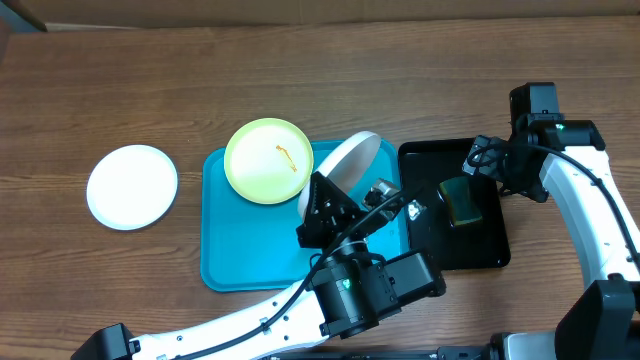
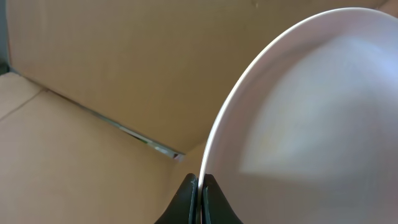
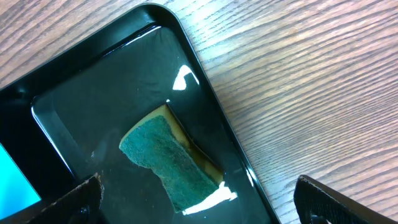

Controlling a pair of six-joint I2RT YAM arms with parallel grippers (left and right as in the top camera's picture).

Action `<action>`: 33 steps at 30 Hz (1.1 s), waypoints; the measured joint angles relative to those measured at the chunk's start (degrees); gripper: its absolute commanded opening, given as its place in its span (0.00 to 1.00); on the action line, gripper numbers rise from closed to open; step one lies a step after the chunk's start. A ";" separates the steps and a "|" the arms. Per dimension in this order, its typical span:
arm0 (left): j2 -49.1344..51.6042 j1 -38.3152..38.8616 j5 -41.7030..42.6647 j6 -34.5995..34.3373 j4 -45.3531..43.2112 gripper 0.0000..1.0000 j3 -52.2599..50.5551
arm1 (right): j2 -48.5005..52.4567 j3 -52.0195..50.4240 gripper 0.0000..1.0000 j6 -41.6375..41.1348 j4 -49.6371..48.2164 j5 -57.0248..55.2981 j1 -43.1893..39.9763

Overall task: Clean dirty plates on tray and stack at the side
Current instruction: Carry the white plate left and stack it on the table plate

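The turquoise tray (image 1: 232, 262) lies at the table's middle. A pale yellow-green plate (image 1: 267, 160) with an orange smear rests on its far left corner. Over the tray's right part, a white plate (image 1: 343, 168) stands tilted on edge, with my left gripper (image 1: 322, 203) shut on its lower rim. The left wrist view shows that rim (image 2: 214, 130) pinched between the black fingers (image 2: 188, 202). Another white plate (image 1: 132, 186) lies flat on the table left of the tray. My right gripper (image 1: 488, 158) (image 3: 200, 200) hangs open above a green sponge (image 3: 168, 158), holding nothing.
A glossy black tray (image 1: 482, 252) (image 3: 74, 118) sits right of the turquoise one, touching it, with the sponge (image 1: 461, 202) inside. A cardboard wall (image 1: 300, 12) closes the far side of the table. Bare wood lies right of the black tray (image 3: 311, 81).
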State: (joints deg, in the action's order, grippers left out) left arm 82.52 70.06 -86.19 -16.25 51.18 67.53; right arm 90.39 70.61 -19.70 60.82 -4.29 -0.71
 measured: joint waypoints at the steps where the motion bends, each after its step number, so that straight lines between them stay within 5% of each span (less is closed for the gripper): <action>1: 0.00 -0.02 0.74 0.00 -0.96 0.04 0.00 | 0.00 0.00 1.00 0.02 0.04 0.00 0.00; 7: -0.02 -2.23 13.29 -3.52 -2.34 0.04 0.02 | 0.00 0.00 1.00 0.02 0.00 -0.02 0.00; 12: 0.00 -11.85 30.75 -9.90 -2.75 0.04 0.02 | 0.00 0.00 1.00 0.00 -0.07 0.00 0.00; 25: 0.00 -70.69 79.62 -15.41 -3.17 0.04 0.26 | 0.00 0.00 1.00 0.02 -0.11 0.00 0.00; 33: 0.00 -97.63 89.39 -15.58 -1.84 0.04 0.35 | 0.00 0.00 1.00 0.02 -0.15 0.02 0.00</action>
State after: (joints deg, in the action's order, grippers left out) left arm 82.52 -27.57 3.20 -31.83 49.34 67.88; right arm 90.39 70.61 -19.68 60.66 -4.27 -0.71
